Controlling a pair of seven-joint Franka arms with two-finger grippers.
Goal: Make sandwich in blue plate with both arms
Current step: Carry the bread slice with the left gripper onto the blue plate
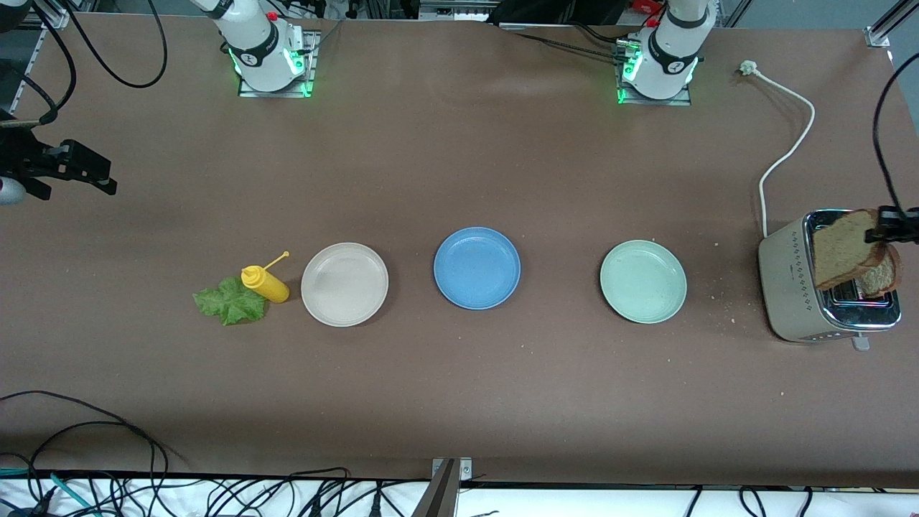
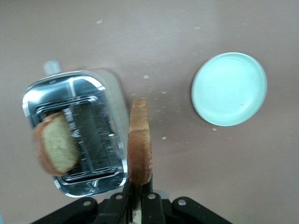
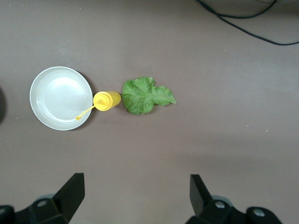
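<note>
From the front view I am seeing the left end effector (image 1: 892, 231) holding a bread slice (image 1: 846, 248) up in the air over the toaster (image 1: 800, 294), which is sitting at the left arm's end of the table (image 1: 459, 402). A second slice (image 1: 882, 276) is standing in the toaster's slot. The blue plate (image 1: 477, 268) is lying bare well apart from that held slice, toward the right arm's end from the toaster, with the pale green plate (image 1: 643, 281) lying between toaster and blue plate. The right end effector (image 1: 72, 169) is waiting up in the air at the right arm's end; past the blue plate the beige plate (image 1: 344, 284), the yellow bottle (image 1: 266, 283) and the lettuce leaf (image 1: 230, 301) are lying in a row.

The left wrist view is showing me what the front one cannot: the fingers (image 2: 150, 198) are pinching the slice (image 2: 139, 144) edge-on, hanging just beside the toaster (image 2: 74, 135), with the other slice (image 2: 55, 143) poking from a slot and the green plate (image 2: 229, 88) near.

The right wrist view is showing the right end effector (image 3: 136, 196) standing wide with nothing between its fingers (image 3: 70, 191), above the lettuce (image 3: 145, 95), the bottle (image 3: 106, 101) touching the leaf, and the beige plate (image 3: 60, 98). The blue plate is not appearing here.
</note>
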